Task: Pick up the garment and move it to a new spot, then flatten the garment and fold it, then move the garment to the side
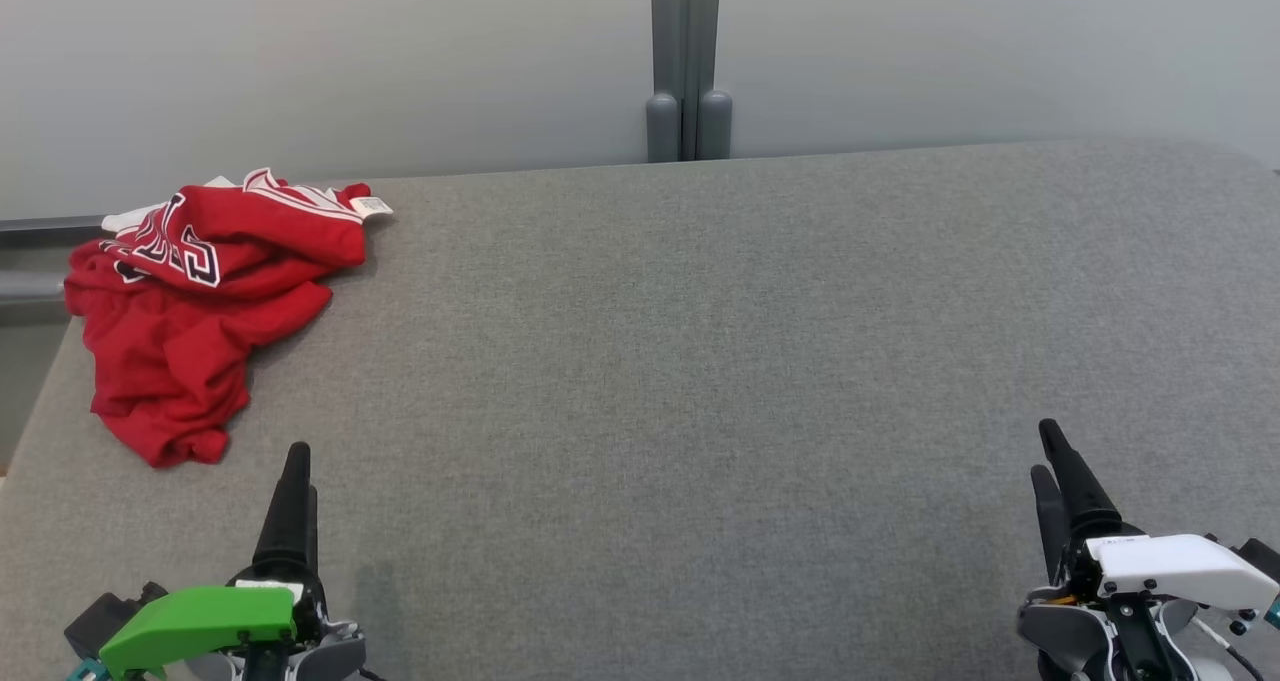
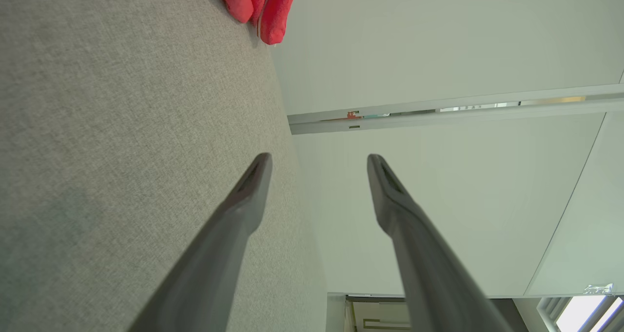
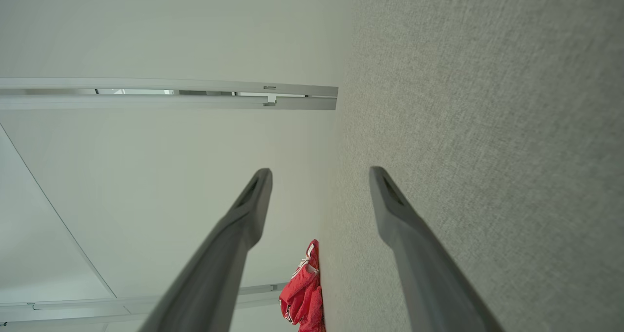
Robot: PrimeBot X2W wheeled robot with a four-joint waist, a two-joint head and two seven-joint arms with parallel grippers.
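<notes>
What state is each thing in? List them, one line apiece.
garment: crumpled in a heap at the far left corner of the table, unfolded, not held.
left gripper: open, holding nothing, short of the garment.
right gripper: open, holding nothing, well away from the garment.

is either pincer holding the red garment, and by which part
Nothing is held. The left pincer and right pincer are open and empty; the red garment lies crumpled on the grey surface, apart from both.
</notes>
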